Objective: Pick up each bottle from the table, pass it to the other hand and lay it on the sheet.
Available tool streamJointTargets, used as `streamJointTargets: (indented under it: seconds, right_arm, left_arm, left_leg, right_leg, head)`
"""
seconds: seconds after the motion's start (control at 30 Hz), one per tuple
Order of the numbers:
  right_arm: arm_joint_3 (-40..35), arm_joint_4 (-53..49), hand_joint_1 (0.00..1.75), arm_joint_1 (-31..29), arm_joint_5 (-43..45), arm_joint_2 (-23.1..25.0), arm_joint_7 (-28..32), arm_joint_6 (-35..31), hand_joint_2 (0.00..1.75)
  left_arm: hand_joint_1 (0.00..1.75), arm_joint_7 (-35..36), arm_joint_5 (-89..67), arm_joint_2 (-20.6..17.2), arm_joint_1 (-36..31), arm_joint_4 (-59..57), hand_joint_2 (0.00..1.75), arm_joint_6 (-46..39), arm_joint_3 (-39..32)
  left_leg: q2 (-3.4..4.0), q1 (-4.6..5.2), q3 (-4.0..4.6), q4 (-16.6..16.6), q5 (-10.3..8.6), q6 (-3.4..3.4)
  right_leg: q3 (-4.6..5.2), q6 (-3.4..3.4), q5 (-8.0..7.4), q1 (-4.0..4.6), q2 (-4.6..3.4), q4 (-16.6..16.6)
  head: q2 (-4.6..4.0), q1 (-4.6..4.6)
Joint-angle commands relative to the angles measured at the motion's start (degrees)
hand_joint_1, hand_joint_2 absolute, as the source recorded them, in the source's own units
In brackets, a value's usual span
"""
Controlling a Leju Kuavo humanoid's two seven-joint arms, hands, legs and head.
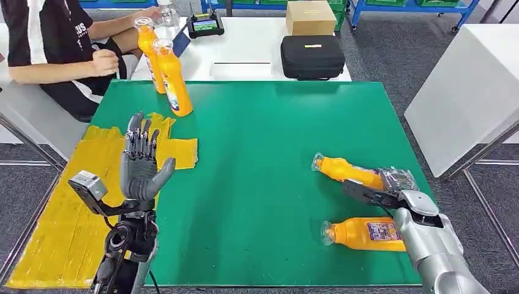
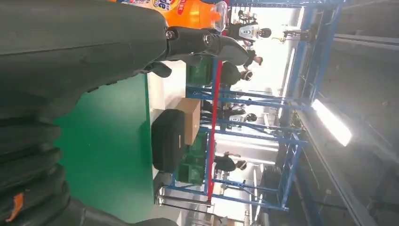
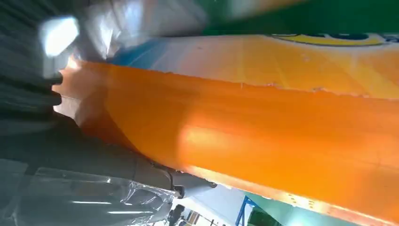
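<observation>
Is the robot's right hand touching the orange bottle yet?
Touching. In the head view the right hand lies on the lying bottle; in the right wrist view the bottle's orange side presses against the dark fingers.

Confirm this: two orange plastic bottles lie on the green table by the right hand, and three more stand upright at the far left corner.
Wrong count: the head view shows two upright orange bottles at the far left corner, not three. Two orange plastic bottles do lie on the green table by the right hand.

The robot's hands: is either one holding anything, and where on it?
The right hand grips a lying orange bottle around its base end; the left hand is raised, holding nothing.
</observation>
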State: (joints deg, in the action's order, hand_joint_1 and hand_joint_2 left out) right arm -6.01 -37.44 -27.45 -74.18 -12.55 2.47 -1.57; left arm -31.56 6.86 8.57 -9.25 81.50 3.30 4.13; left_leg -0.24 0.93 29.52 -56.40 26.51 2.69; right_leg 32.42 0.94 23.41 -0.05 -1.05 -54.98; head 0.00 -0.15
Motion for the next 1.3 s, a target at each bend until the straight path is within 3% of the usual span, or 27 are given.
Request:
streamJointTargets:
  seconds: [0.03, 0.17, 0.23, 0.3, 0.33, 0.43, 0.5, 0.6, 0.77, 1.0, 1.13, 1.23, 1.3]
  right_arm:
    - [-0.9, 3.8, 1.75, 3.9, -0.4, 2.2, -0.6, 1.1, 1.75]
    - [0.9, 0.4, 1.75, 4.8, 1.2, 3.7, 3.4, -6.5, 1.75]
    - [4.2, -6.7, 1.75, 7.2, 5.9, 6.1, 7.5, -10.8, 1.75]
    - [8.0, -17.1, 1.75, 10.6, 12.6, 9.6, 10.1, -13.7, 1.75]
    - [10.6, -21.8, 1.75, 12.1, 20.0, 12.1, 14.2, -14.5, 1.75]
    - [11.0, -34.3, 1.75, 18.1, 31.2, 16.5, 18.1, -15.8, 1.75]
    - [9.7, -37.0, 1.75, 19.6, 34.6, 17.8, 18.8, -18.2, 1.75]
    - [7.3, -36.6, 1.75, 18.8, 41.3, 20.1, 21.5, -20.2, 1.75]
    - [1.3, -33.0, 1.75, 15.2, 43.2, 21.7, 22.6, -21.2, 1.75]
    - [-5.1, -30.1, 1.75, 12.2, 45.2, 22.7, 22.2, -19.2, 1.75]
    - [-8.9, -25.0, 1.75, 9.2, 48.3, 24.0, 22.0, -15.1, 1.75]
    - [-12.5, -23.0, 1.75, 9.5, 52.6, 24.3, 22.4, -8.4, 1.75]
    - [-16.0, -21.7, 1.75, 10.1, 51.9, 24.5, 22.7, -7.6, 1.75]
  left_arm:
    - [0.00, 0.3, 0.0, -0.3, -1.4, -2.3, 1.75, -0.1, 0.3]
    - [0.00, 0.4, 0.0, -0.3, -0.6, -1.8, 1.75, -0.3, 0.1]
    - [0.00, 0.0, -0.4, -0.4, 1.3, -0.2, 1.75, -0.6, 0.0]
    - [0.00, -0.3, -1.2, -0.1, 3.1, 1.3, 1.75, -0.9, 0.3]
    - [0.00, -0.2, -1.9, 0.0, 3.4, 1.6, 1.75, -1.0, 0.8]
    - [0.00, 0.5, -4.2, -0.3, 3.6, 1.7, 1.75, -1.1, 3.8]
    - [0.00, 1.2, -5.1, -0.5, 3.2, 1.6, 1.75, -0.7, 6.3]
    - [0.00, 3.8, -5.3, -0.6, 1.3, 1.7, 1.75, 0.8, 9.8]
    - [0.00, 7.7, -5.0, -0.6, -0.1, 2.3, 1.75, 2.4, 13.5]
    - [0.00, 8.5, -5.6, -0.9, -1.8, 1.1, 1.75, 2.4, 16.7]
    - [0.00, 9.3, -5.9, -0.6, -2.0, 1.6, 1.75, 2.4, 17.6]
    - [0.00, 9.6, -6.1, -0.2, -2.1, 1.0, 1.75, 2.7, 18.5]
    - [0.00, 9.6, -6.1, 0.0, -2.1, 0.5, 1.75, 2.7, 19.1]
  left_leg:
    - [-0.12, -0.10, -0.01, 0.0, -0.02, -0.15]
    - [-0.17, -0.13, 0.08, 0.1, -0.08, -0.24]
    - [-0.09, -0.12, 0.07, 0.1, -0.05, -0.21]
    - [0.10, -0.12, 0.12, 0.1, -0.01, -0.24]
    - [0.20, -0.11, 0.19, 0.1, 0.02, -0.18]
    - [0.20, -0.14, 0.45, 0.0, 0.08, -0.45]
    - [-0.19, -0.06, 0.68, 0.0, -0.07, -0.23]
    - [-0.50, -0.13, 1.05, 0.0, -0.16, -0.33]
    - [-0.14, -0.15, 1.17, -0.1, -0.12, -0.33]
    - [-0.24, -0.08, 1.30, 0.0, -0.22, -0.25]
    - [-0.04, -0.11, 1.18, 0.0, -0.13, -0.38]
    - [-0.15, -0.12, 1.24, 0.0, -0.19, -0.30]
    - [-0.21, -0.12, 1.24, 0.0, -0.20, -0.28]
  right_leg:
    - [-0.10, -0.01, -0.01, 0.09, 0.17, 0.1]
    - [-0.02, -0.01, -0.06, 0.11, 0.26, 0.2]
    - [-0.02, -0.02, -0.05, 0.10, 0.18, 0.2]
    - [0.04, -0.04, -0.06, 0.08, -0.03, 0.1]
    - [0.08, -0.04, -0.06, 0.07, -0.16, 0.1]
    - [0.39, -0.13, 0.00, 0.07, -0.07, 0.0]
    - [0.64, -0.12, 0.02, 0.00, 0.22, -0.1]
    - [0.92, -0.11, 0.06, 0.07, 0.53, -0.1]
    - [1.08, -0.06, 0.01, 0.07, 0.25, -0.2]
    - [1.19, -0.09, -0.05, 0.01, 0.27, -0.1]
    - [1.13, -0.10, -0.02, 0.03, 0.15, -0.1]
    - [1.16, -0.10, -0.05, 0.04, 0.23, -0.1]
    - [1.16, -0.09, -0.04, 0.04, 0.29, -0.1]
  head:
    - [0.00, 0.00]
    - [0.00, 0.00]
    - [0.00, 0.00]
    - [0.00, 0.00]
    - [0.00, 0.02]
    - [0.00, -0.02]
    - [0.00, 0.00]
    - [0.00, -0.04]
    - [0.00, 0.00]
    - [0.00, 0.00]
    - [0.00, 0.00]
    - [0.00, -0.02]
    - [0.00, 0.00]
